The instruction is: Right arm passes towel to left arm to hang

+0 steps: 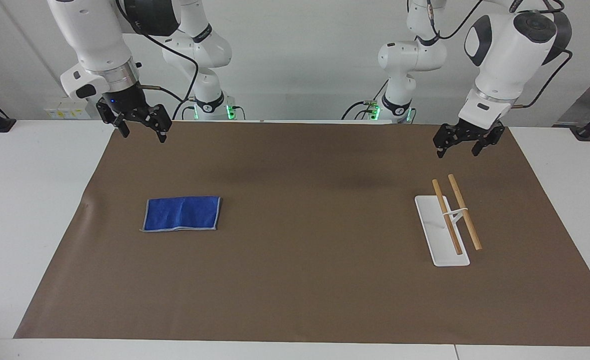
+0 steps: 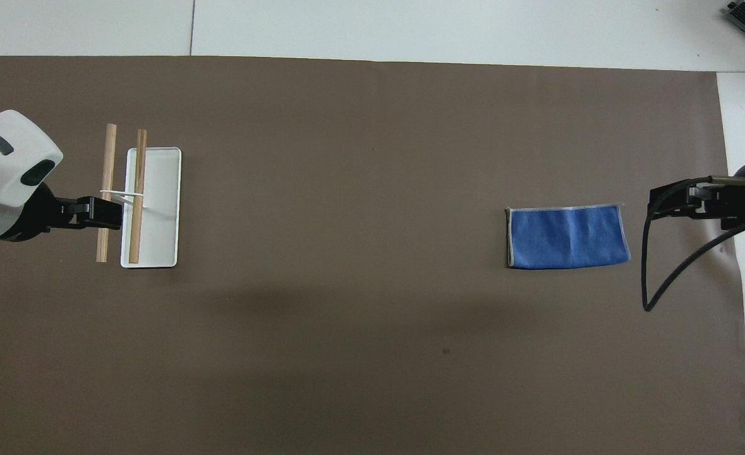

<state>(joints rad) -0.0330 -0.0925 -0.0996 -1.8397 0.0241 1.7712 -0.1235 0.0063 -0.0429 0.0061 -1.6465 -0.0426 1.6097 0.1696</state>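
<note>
Both arms hang raised, jaws spread and empty. The right gripper [image 1: 141, 129] hovers above the brown mat [image 1: 305, 240] at its robot-side edge, the towel [image 1: 182, 213] lying flat on the tabletop at about 5 o'clock from it in the facing view. The left gripper [image 1: 464, 144] hovers at 12 o'clock of the white rack [image 1: 440, 235] with its 2 wooden bars [image 1: 464, 211].

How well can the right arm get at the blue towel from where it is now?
Probably yes. The right gripper hangs open and empty, raised above the mat's edge, and the towel lies flat toward that arm's end, with nothing on it or beside it.
</note>
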